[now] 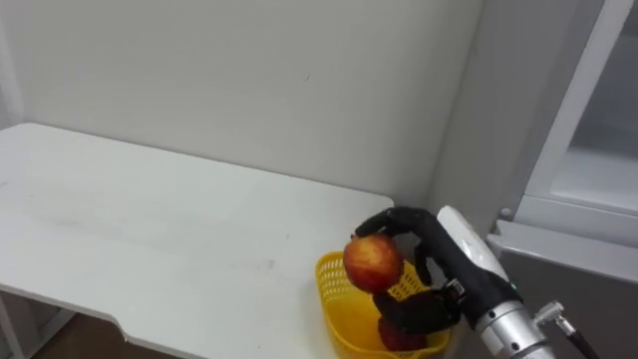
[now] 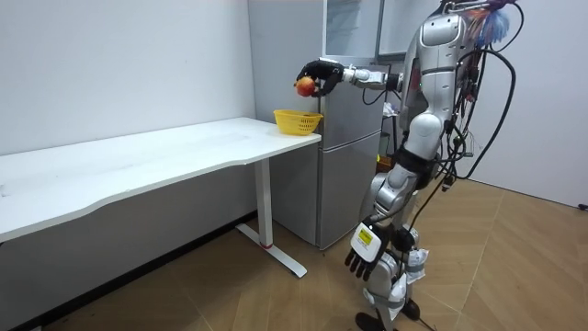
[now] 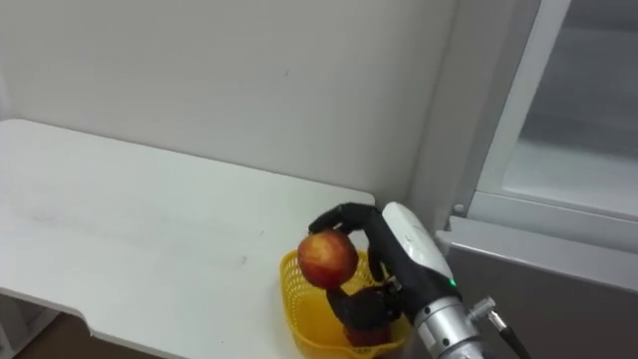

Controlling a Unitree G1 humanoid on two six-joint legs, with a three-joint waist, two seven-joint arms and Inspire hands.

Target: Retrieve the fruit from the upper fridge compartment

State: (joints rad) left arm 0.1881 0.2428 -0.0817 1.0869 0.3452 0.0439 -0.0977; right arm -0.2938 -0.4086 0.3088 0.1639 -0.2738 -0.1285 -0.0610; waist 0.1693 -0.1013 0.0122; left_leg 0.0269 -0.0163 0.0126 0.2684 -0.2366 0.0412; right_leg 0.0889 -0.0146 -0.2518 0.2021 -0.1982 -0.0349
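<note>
Gripping red apple (image 1: pixel 373 263) in curled right hand (image 1: pixel 431 239), just above yellow basket (image 1: pixel 334 304) at white table's (image 1: pixel 150 229) right end; inside, something red (image 1: pixel 401 337), half hidden. Dangling left hand (image 2: pixel 363 260), fingers relaxed.

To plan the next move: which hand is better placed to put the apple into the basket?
The right hand: it holds the apple just above the basket, while the left hand hangs beside the leg.

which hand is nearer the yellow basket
Right. The right hand holds an apple just above the yellow basket; the left hand hangs open beside the robot's leg, well away from the basket.
</note>
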